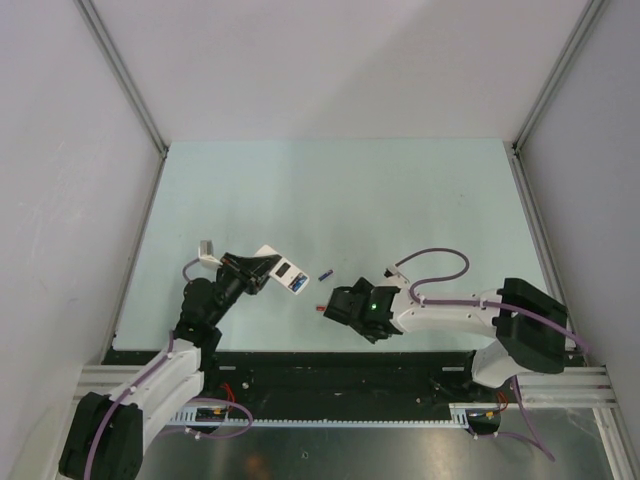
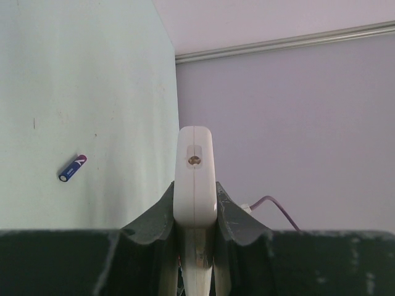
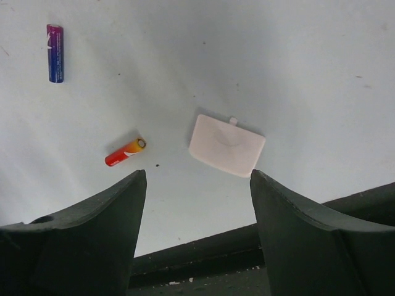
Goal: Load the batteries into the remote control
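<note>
Near the front edge of the table (image 1: 330, 190), the remote (image 2: 194, 154) is clamped by the left claw (image 2: 194, 191), and the open, empty right claw (image 3: 197, 174) must next be centred on the red battery (image 3: 125, 152).

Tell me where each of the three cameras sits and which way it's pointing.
Top: above and behind the arms, looking down on the table; both arms show, the left tool gripping the remote.
Left wrist: on the left arm, looking along the remote toward a wall; its fingers show.
Right wrist: on the right arm, looking down at a red battery and white cover; the open right tool shows.
Shared: the blue battery lies in all three.
</note>
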### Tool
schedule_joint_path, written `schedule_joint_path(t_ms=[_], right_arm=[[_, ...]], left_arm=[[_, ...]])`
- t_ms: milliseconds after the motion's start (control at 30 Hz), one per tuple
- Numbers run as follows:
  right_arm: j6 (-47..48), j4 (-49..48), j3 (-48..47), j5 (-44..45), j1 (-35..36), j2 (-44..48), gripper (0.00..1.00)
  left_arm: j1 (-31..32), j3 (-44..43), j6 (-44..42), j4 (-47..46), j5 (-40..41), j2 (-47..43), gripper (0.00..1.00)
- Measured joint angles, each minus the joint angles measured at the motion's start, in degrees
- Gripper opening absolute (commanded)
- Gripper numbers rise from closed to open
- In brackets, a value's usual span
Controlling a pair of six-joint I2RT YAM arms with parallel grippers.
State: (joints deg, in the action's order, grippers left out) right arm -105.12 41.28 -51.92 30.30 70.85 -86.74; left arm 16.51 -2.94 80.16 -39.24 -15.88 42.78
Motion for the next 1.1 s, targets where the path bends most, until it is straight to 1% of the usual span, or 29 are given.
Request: schedule_joint_path(t_ms=[267,633,800,1000,1033,1100], right_arm=[[4.28,-0.92,-2.12,-3.67,-1.33,-3.87,0.73],[5.09,-0.39,-2.56,-6.05,-2.19,-6.49,0.72],[5.79,-0.02,-4.15,-6.49,-3.1,-8.11,0.67],[6.29,1.29,-5.07,-7.1,-3.98,-9.05,0.59],[6.49,1.6,-5.33,-7.28,-4.13,-9.31,0.56],[7.1,1.97,-5.75,-7.41,-4.33,-9.73,0.52]], left_arm=[[0.0,0.02,-0.04,0.07,-1.14,0.35,0.0],[0.0,0.04,-0.04,0.07,-1.27,0.35,0.0],[0.0,0.04,-0.02,0.07,-1.27,0.33,0.0],[0.0,0.04,-0.04,0.07,-1.25,0.28,0.0],[0.02,0.04,-0.02,0.07,-1.25,0.28,0.0],[0.0,0.04,-0.02,0.07,-1.25,0.28,0.0]])
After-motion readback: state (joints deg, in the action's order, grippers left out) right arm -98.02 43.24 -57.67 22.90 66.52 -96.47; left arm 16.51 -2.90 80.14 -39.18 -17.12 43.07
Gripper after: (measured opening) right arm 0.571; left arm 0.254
